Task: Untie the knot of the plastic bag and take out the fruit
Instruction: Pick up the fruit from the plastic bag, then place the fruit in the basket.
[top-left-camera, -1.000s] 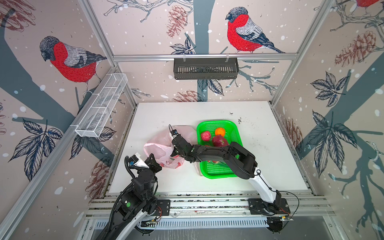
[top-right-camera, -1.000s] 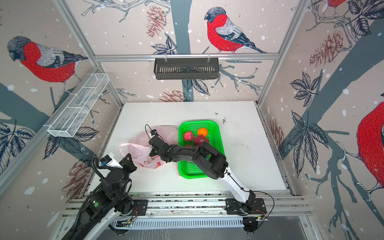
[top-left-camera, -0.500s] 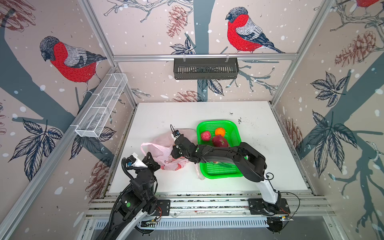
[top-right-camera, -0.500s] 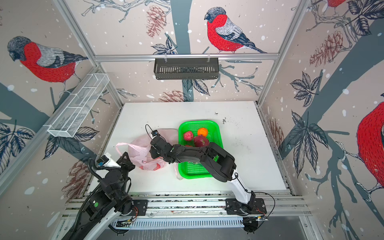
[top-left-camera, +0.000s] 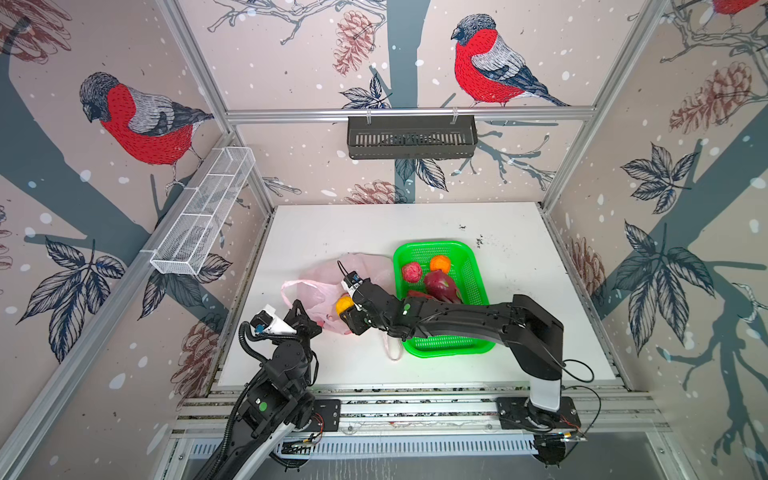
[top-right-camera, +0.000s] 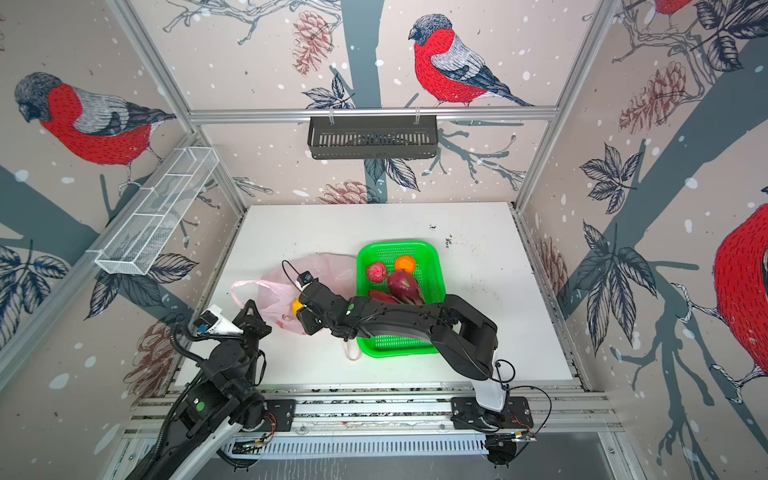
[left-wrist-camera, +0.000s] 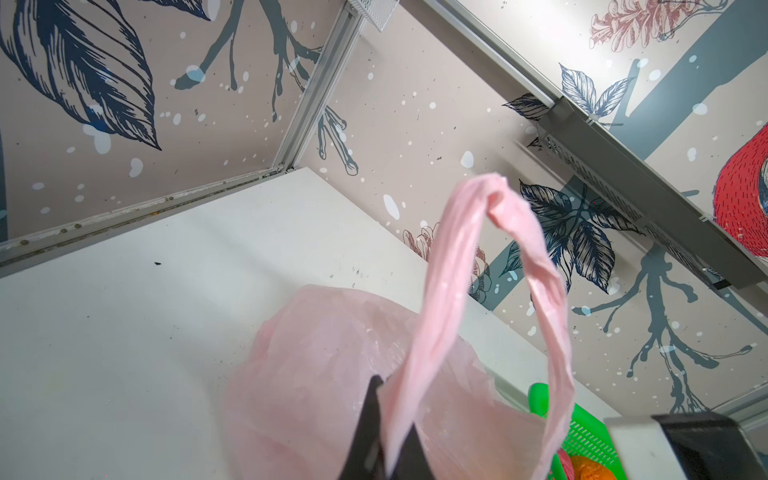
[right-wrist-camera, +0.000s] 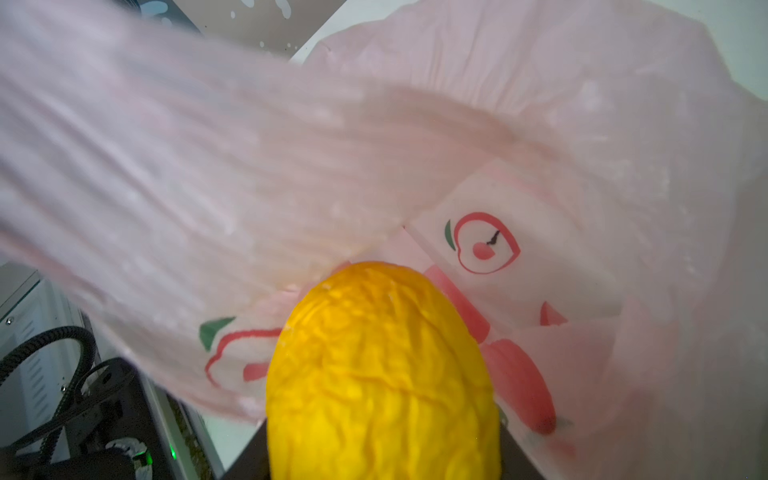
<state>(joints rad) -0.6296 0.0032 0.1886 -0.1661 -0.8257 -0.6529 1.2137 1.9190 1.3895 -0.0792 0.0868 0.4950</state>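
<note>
The pale pink plastic bag (top-left-camera: 324, 276) (top-right-camera: 332, 270) lies slumped on the white table, left of the green basket. My left gripper (top-left-camera: 309, 323) (left-wrist-camera: 392, 411) is shut on one of its handle loops (left-wrist-camera: 494, 199), which arches up free. The knot is not in view. At the bag's open mouth my right gripper (top-left-camera: 347, 311) (right-wrist-camera: 382, 449) is shut on a yellow-orange ball (top-left-camera: 343, 305) (right-wrist-camera: 374, 353). Of the fruit, a bumpy pinkish-red ball (top-left-camera: 411, 272), an orange ball (top-left-camera: 439, 264) and a dragon fruit (top-left-camera: 440, 284) lie in the basket; a second dragon fruit (top-left-camera: 415, 295) is half hidden under my right arm.
The bright green basket (top-left-camera: 432, 245) (top-right-camera: 395, 245) stands mid-table under my right forearm. The bag's other handle loop (top-left-camera: 392, 349) trails along the basket's front left corner. A black basket (top-left-camera: 411, 137) hangs on the back wall, a white wire rack (top-left-camera: 203, 216) on the left wall.
The yellow-orange ball has come into sight in the right gripper at the bag's mouth. The right arm's elbow has swung rightward, and the bag's film has shifted.
</note>
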